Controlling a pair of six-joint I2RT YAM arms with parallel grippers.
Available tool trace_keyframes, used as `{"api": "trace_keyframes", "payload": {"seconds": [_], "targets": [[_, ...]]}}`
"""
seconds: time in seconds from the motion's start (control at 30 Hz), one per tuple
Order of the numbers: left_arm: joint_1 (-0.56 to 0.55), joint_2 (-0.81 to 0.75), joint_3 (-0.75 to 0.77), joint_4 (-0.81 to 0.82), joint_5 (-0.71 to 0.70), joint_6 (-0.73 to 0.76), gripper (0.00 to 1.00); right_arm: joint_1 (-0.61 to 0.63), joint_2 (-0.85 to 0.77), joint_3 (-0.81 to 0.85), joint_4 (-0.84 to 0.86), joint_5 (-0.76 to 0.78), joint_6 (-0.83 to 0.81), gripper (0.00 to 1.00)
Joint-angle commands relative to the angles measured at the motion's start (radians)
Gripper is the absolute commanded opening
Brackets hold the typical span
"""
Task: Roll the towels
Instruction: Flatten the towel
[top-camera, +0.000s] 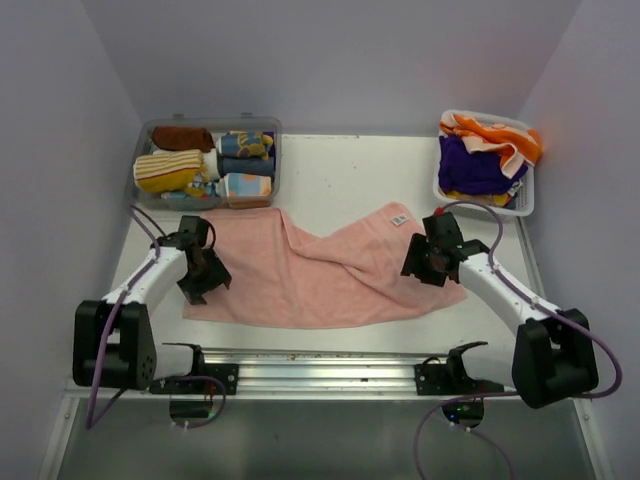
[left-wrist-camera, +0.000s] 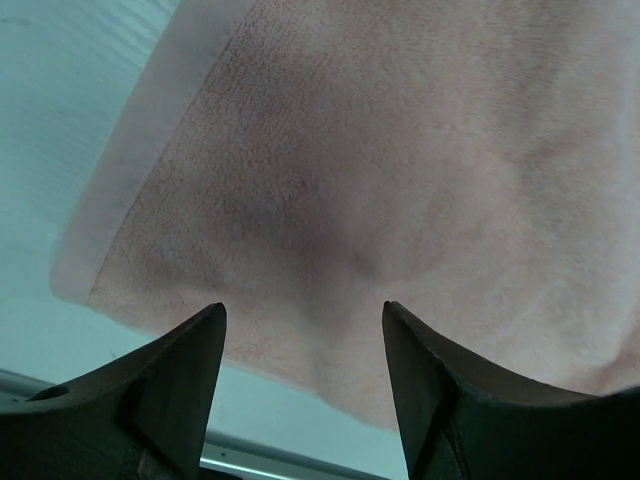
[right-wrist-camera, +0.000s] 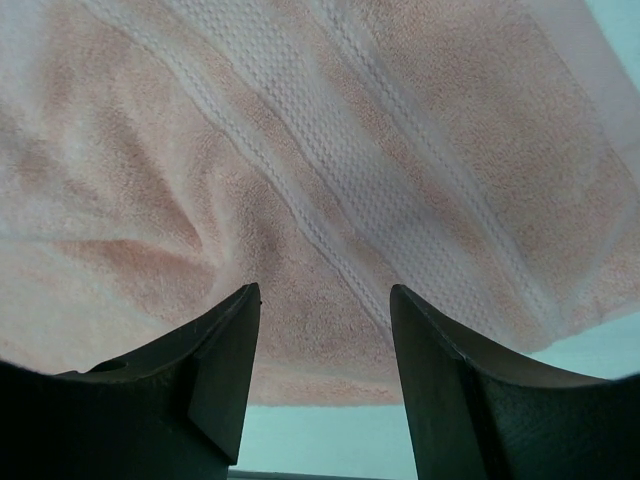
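Over the counter (top-camera: 340, 175), the left tool (left-wrist-camera: 305, 310) and the right tool (right-wrist-camera: 325, 290) each hover spread apart, pinching nothing, one above each end of the pink towel (top-camera: 320, 275), which lies rumpled and unrolled across the middle.

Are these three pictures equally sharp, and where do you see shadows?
Top external view: evenly lit and sharp, with only soft shadows on the pink towel. Left wrist view: the towel is a little soft, with a dim shadow at its middle; the jaws are dark. Right wrist view: the towel's ribbed band shows clearly; the jaws are dark silhouettes.
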Motion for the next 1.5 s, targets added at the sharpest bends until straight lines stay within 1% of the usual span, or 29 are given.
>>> {"api": "trace_keyframes", "payload": {"seconds": [0.0, 0.03, 0.1, 0.13, 0.2, 0.23, 0.27, 0.43, 0.47, 0.6, 0.7, 0.73, 0.8, 0.83, 0.97, 1.03, 1.07, 1.13, 1.27, 1.47], "targets": [[-0.005, 0.105, -0.029, 0.161, 0.001, -0.043, 0.68, 0.002, 0.085, 0.041, 0.081, -0.047, -0.034, 0.59], [-0.005, 0.157, -0.028, 0.184, 0.003, -0.036, 0.67, 0.002, 0.133, 0.041, 0.116, -0.049, -0.034, 0.59], [-0.005, 0.21, -0.003, 0.236, 0.001, -0.023, 0.67, 0.0, 0.194, 0.052, 0.139, -0.047, -0.031, 0.59], [-0.005, 0.265, 0.012, 0.25, 0.001, -0.013, 0.67, 0.0, 0.26, 0.066, 0.156, -0.046, -0.028, 0.59], [-0.003, 0.323, 0.072, 0.276, -0.012, 0.013, 0.67, -0.001, 0.321, 0.087, 0.167, -0.02, -0.022, 0.59], [-0.003, 0.381, 0.099, 0.278, -0.016, 0.023, 0.67, -0.003, 0.354, 0.112, 0.168, -0.01, -0.02, 0.58], [-0.003, 0.406, 0.157, 0.28, -0.014, 0.051, 0.67, -0.003, 0.398, 0.124, 0.168, 0.011, -0.017, 0.58], [-0.003, 0.52, 0.323, 0.261, -0.035, 0.117, 0.67, -0.018, 0.448, 0.181, 0.167, 0.054, 0.023, 0.58], [-0.003, 0.529, 0.368, 0.255, -0.039, 0.149, 0.67, -0.02, 0.446, 0.188, 0.162, 0.063, 0.026, 0.58], [-0.003, 0.531, 0.445, 0.215, -0.059, 0.213, 0.67, -0.023, 0.438, 0.233, 0.142, 0.076, 0.032, 0.59], [-0.003, 0.462, 0.437, 0.186, -0.028, 0.235, 0.69, -0.023, 0.394, 0.248, 0.119, 0.057, 0.035, 0.59], [-0.003, 0.407, 0.428, 0.172, -0.032, 0.231, 0.7, -0.021, 0.35, 0.242, 0.122, 0.044, 0.037, 0.59], [-0.002, 0.321, 0.391, 0.131, -0.07, 0.203, 0.71, -0.021, 0.3, 0.225, 0.121, 0.037, 0.037, 0.6], [0.001, 0.296, 0.379, 0.114, -0.086, 0.189, 0.71, -0.021, 0.262, 0.221, 0.112, 0.036, 0.035, 0.6], [0.021, 0.213, 0.295, 0.036, -0.134, 0.084, 0.7, -0.02, 0.208, 0.213, 0.066, 0.031, 0.011, 0.6], [0.021, 0.175, 0.247, 0.048, -0.158, 0.05, 0.7, -0.02, 0.19, 0.201, 0.046, 0.033, 0.006, 0.6], [0.023, 0.167, 0.203, 0.083, -0.158, 0.034, 0.7, -0.021, 0.167, 0.193, 0.045, 0.028, 0.005, 0.6], [0.026, 0.178, 0.179, 0.12, -0.146, 0.034, 0.7, -0.021, 0.148, 0.167, 0.047, 0.02, 0.0, 0.61], [0.031, 0.245, 0.187, 0.178, -0.157, 0.019, 0.69, -0.021, 0.135, 0.152, 0.015, 0.016, -0.031, 0.59], [0.031, 0.3, 0.173, 0.2, -0.217, -0.038, 0.68, -0.021, 0.035, 0.124, -0.043, 0.051, -0.049, 0.59]]}}
